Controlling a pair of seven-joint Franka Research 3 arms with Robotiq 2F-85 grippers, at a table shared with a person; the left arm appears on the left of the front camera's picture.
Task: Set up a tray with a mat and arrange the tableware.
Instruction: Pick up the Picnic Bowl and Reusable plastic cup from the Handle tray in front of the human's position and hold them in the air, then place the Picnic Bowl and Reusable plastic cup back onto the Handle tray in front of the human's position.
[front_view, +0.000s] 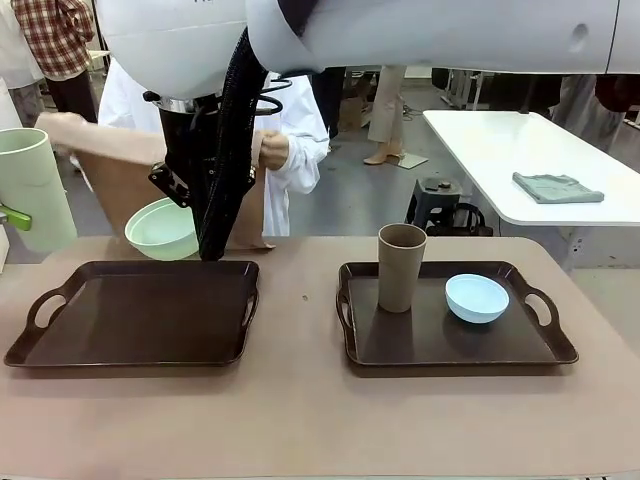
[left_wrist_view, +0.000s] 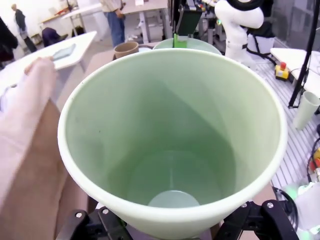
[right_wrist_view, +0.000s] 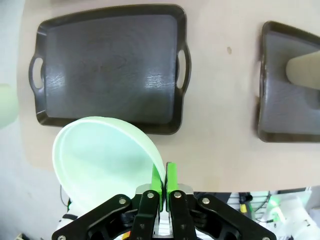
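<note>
My left gripper (left_wrist_view: 170, 227) holds a mint green tumbler (left_wrist_view: 170, 140), whose open mouth faces the wrist camera; in the front view the tumbler (front_view: 28, 185) hangs at the far left. Reaching across, my right gripper (right_wrist_view: 166, 182) is shut on the rim of a mint green bowl (right_wrist_view: 100, 160), held above the far edge of the empty left tray (front_view: 140, 310). A brown tumbler (front_view: 401, 266) and a pale blue bowl (front_view: 477, 297) stand on the right tray (front_view: 450, 350). Behind my arm, a person holds up a tan mat (front_view: 115, 165).
The two dark trays lie side by side on the beige table (front_view: 300, 400), with a bare strip between them. The person's hand (front_view: 272, 150) grips the mat's top edge. A white table (front_view: 520, 160) with a folded cloth stands at the back right.
</note>
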